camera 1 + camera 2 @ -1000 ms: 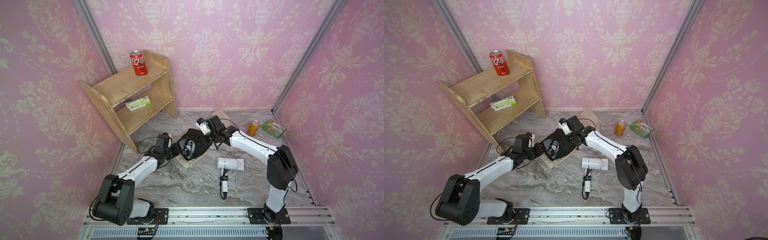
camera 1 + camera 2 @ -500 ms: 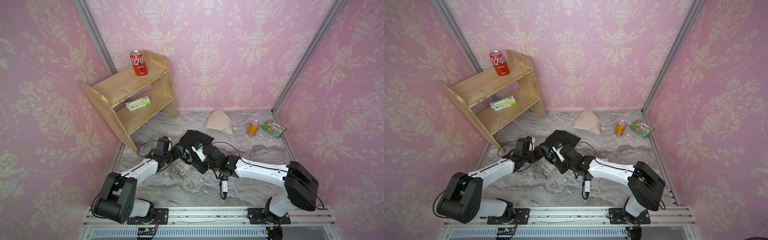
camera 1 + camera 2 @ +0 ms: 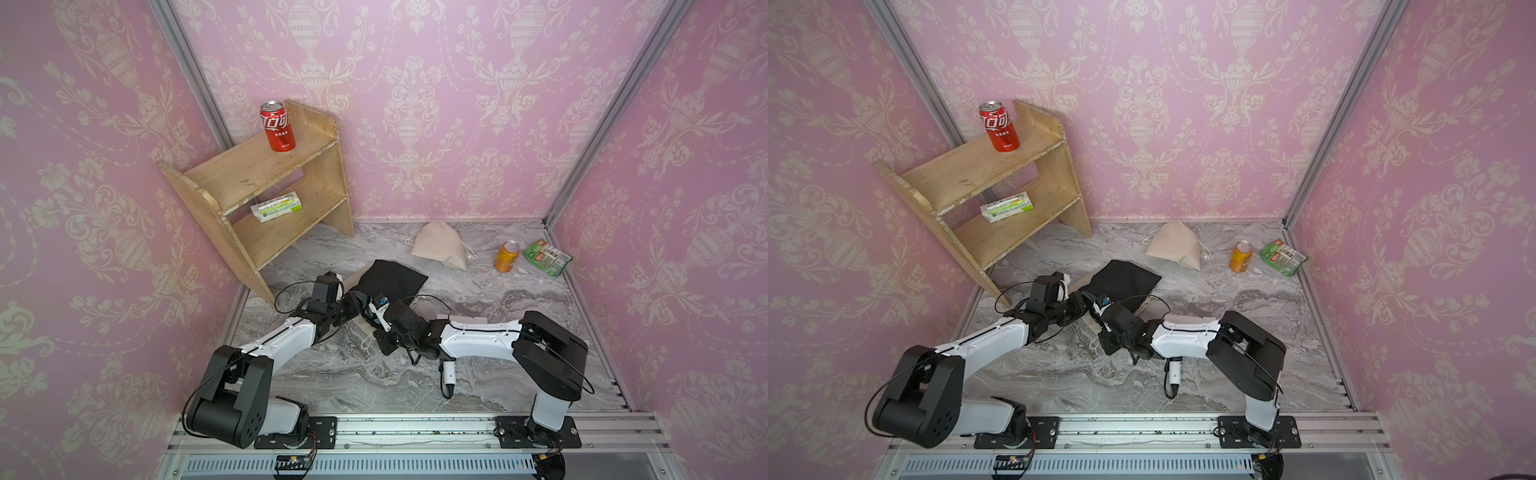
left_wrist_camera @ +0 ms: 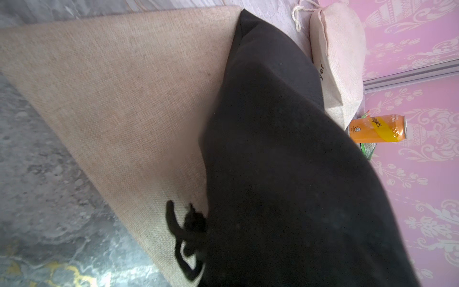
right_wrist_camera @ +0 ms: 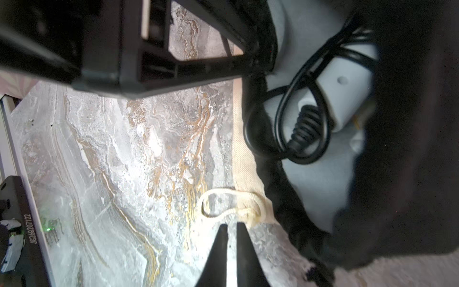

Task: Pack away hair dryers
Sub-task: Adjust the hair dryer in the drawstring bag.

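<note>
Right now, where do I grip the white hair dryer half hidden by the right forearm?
Take the white hair dryer by its handle, from above, closing across its width. The handle lies flat on the tabletop, pointing towards the robot's base; the right forearm hides the barrel, so move that arm clear first.

In both top views we've got the wooden shelf (image 3: 249, 170) at upper left. A red can (image 3: 277, 126) stands upright on its top board, and a green-and-white box (image 3: 276, 206) lies on the lower one. Mid-frame on the marble tabletop (image 3: 353, 374), a black pouch (image 3: 392, 279) lies over a flat beige pouch (image 4: 124, 99), which we see best from the left wrist. Further back sits a bulging beige pouch (image 3: 438, 245), and to its right an upright orange can (image 3: 507, 256) with a green packet (image 3: 547, 257) just beside it.
</note>
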`<state>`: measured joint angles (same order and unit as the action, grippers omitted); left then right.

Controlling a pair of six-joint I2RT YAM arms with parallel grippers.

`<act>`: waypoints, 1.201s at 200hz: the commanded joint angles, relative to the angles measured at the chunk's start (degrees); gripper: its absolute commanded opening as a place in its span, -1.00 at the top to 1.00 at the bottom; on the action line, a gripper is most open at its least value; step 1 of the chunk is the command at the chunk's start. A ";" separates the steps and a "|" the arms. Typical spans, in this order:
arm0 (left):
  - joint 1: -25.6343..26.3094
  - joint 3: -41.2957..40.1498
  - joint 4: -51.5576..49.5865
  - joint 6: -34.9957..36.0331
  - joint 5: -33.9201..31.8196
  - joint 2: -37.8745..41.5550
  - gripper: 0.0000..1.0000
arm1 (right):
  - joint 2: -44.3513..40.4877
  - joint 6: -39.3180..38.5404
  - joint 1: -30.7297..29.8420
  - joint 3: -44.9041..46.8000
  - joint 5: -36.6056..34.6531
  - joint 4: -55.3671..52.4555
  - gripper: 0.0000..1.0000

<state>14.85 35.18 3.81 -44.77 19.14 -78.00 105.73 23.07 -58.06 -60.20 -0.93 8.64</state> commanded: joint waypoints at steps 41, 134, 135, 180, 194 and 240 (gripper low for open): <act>0.42 0.11 0.59 -1.81 2.31 3.24 1.00 | 4.46 3.70 -0.47 -5.61 -3.65 2.66 0.93; 0.70 -1.40 0.70 -2.07 3.08 5.49 1.00 | 5.36 9.38 -0.07 -10.57 -18.21 -3.51 1.00; 0.66 -1.41 0.69 -2.07 3.09 5.49 1.00 | 5.40 9.46 -0.05 -10.65 -18.44 -3.71 1.00; 0.68 -1.61 0.60 -2.12 3.13 6.17 1.00 | 5.48 13.26 1.61 -10.87 -21.17 -7.15 1.00; 0.63 -1.62 0.26 -1.99 3.02 6.49 1.00 | 4.53 13.73 2.14 -9.49 -21.50 -6.58 1.00; 0.63 -1.78 0.66 -2.12 3.03 6.29 1.00 | 2.81 15.54 3.91 -8.08 -24.90 -10.67 1.00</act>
<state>15.25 34.20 3.84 -46.02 21.30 -73.06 110.50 36.51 -55.90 -70.02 -20.73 2.70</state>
